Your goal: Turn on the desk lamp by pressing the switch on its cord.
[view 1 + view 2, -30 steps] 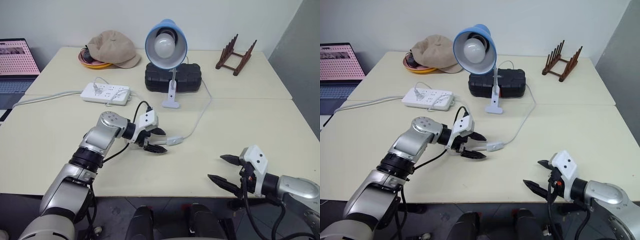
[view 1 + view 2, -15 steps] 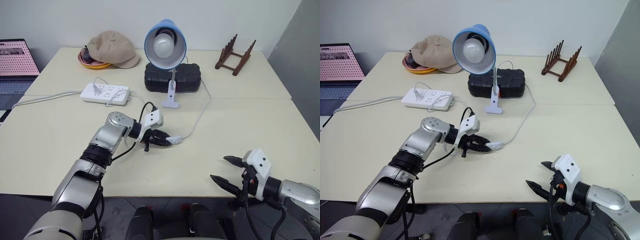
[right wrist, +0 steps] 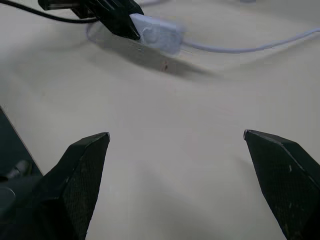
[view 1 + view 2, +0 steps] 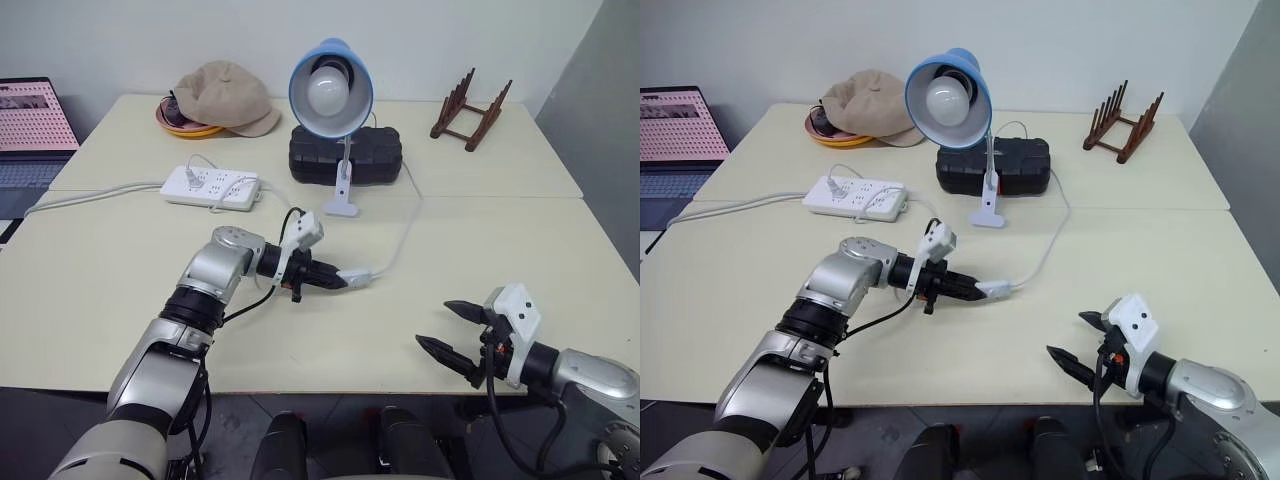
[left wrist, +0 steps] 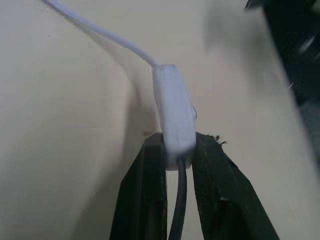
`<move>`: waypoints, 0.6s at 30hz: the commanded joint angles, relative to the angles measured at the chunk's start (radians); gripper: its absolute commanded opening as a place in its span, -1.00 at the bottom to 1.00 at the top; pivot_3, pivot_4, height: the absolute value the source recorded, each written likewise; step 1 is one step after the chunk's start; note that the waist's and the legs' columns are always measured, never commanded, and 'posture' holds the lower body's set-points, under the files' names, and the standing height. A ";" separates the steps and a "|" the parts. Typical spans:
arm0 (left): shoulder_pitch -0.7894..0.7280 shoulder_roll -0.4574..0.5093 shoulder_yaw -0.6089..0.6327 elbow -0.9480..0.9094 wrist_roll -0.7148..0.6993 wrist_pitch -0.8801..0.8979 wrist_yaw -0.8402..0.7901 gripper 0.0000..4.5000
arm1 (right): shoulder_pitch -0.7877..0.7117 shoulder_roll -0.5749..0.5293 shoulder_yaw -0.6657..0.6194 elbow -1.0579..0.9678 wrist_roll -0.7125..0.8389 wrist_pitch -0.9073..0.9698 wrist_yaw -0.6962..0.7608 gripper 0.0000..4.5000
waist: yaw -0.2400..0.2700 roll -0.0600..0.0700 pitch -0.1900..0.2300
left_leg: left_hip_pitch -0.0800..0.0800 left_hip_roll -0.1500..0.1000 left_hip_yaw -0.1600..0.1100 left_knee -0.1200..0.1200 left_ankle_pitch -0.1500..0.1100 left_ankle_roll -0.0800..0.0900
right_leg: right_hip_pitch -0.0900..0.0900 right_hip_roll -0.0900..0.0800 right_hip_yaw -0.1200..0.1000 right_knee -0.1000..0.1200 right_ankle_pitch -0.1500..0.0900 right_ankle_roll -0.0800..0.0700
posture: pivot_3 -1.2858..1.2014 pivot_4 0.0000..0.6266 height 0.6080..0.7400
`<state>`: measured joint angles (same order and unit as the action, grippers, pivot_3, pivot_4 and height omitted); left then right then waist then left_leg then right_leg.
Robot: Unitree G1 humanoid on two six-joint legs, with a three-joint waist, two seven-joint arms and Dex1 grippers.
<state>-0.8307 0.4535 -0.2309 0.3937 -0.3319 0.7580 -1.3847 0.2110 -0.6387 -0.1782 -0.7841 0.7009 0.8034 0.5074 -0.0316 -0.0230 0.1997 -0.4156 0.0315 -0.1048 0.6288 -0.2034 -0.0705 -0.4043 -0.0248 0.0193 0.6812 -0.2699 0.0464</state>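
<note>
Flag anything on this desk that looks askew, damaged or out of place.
Nothing looks damaged or spilled. The one oddity: the switch is lifted off the table, pinched end-on in the left gripper, casting a shadow beneath. The desk lamp stands upright, unlit.

The left gripper is clamped on the switch, which sits in the middle of the table, and from it the cord curves back toward the desk lamp. The lamp's bulb is unlit. The right gripper hangs spread wide near the table's front edge, well apart from the switch.
</note>
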 commanded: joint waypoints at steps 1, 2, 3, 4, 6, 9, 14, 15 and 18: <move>-0.046 -0.002 0.126 -0.073 -0.178 0.307 0.029 -0.83 | -0.020 0.107 -0.052 0.001 0.201 0.045 -0.098 1.00 | 0.000 0.000 0.000 | 0.000 0.000 0.000 0.000 0.000 0.000 | 0.000 0.000 0.000 0.000 0.000 0.000 | 0.03 -0.52 1.00; -0.046 -0.004 0.150 -0.083 -0.215 0.373 0.039 -0.83 | -0.031 0.162 -0.061 0.021 0.315 0.053 -0.158 1.00 | 0.000 0.000 0.000 | 0.000 0.000 0.000 0.000 0.000 0.000 | 0.000 0.000 0.000 0.000 0.000 0.000 | 0.03 -0.52 1.00; -0.042 -0.003 0.170 -0.097 -0.248 0.428 0.048 -0.83 | -0.048 0.216 -0.063 0.044 0.452 0.045 -0.235 1.00 | -0.001 0.000 0.000 | 0.000 0.000 0.000 0.000 0.000 0.000 | 0.000 0.000 0.000 0.000 0.000 0.000 | 0.03 -0.52 1.00; -0.038 -0.004 0.184 -0.110 -0.272 0.466 0.059 -0.83 | -0.062 0.251 -0.068 0.060 0.552 0.044 -0.294 1.00 | -0.004 0.001 0.000 | 0.001 0.001 -0.001 0.000 0.000 0.000 | 0.000 0.001 -0.001 0.000 0.000 0.000 | 0.03 -0.52 1.00; -0.030 -0.011 0.208 -0.131 -0.307 0.519 0.093 -0.83 | -0.090 0.283 -0.058 0.083 0.743 0.019 -0.396 1.00 | -0.004 0.003 0.001 | 0.001 0.002 -0.001 0.000 0.000 0.000 | 0.000 0.001 0.000 0.001 0.000 0.000 | 0.03 -0.52 1.00; -0.017 -0.031 0.246 -0.170 -0.367 0.593 0.144 -0.83 | -0.144 0.290 -0.001 0.104 0.928 -0.001 -0.462 1.00 | -0.003 0.003 0.001 | 0.001 0.002 -0.001 0.000 0.000 0.000 | 0.000 0.001 0.000 0.001 0.000 0.000 | 0.03 -0.52 1.00; 0.003 -0.045 0.270 -0.233 -0.436 0.656 0.198 -0.83 | -0.242 0.256 0.060 0.138 1.004 -0.016 -0.513 1.00 | -0.003 0.003 0.001 | 0.001 0.002 -0.001 -0.001 0.000 0.000 | 0.000 0.001 0.000 0.001 0.000 0.000 | 0.03 -0.52 1.00; 0.004 -0.047 0.275 -0.237 -0.446 0.664 0.207 -0.83 | -0.257 0.250 0.070 0.151 0.990 -0.016 -0.517 1.00 | -0.002 0.003 0.000 | 0.001 0.002 -0.001 -0.001 0.000 0.000 | 0.000 0.001 0.000 0.001 0.000 -0.001 | 0.03 -0.52 1.00; 0.003 -0.055 0.289 -0.241 -0.474 0.683 0.233 -0.83 | -0.287 0.235 0.098 0.180 0.949 -0.014 -0.515 1.00 | -0.001 0.003 0.000 | 0.001 0.002 0.000 -0.001 0.000 0.000 | 0.000 0.001 0.000 0.000 0.000 -0.001 | 0.03 -0.52 1.00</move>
<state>-0.8230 0.4064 0.0295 0.1905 -0.7559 1.4229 -1.1663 -0.0559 -0.3927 -0.0935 -0.5996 1.6644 0.7974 -0.0114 -0.0328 -0.0203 0.2002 -0.4146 0.0331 -0.1050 0.6282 -0.2033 -0.0704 -0.4042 -0.0238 0.0193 0.6816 -0.2698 0.0459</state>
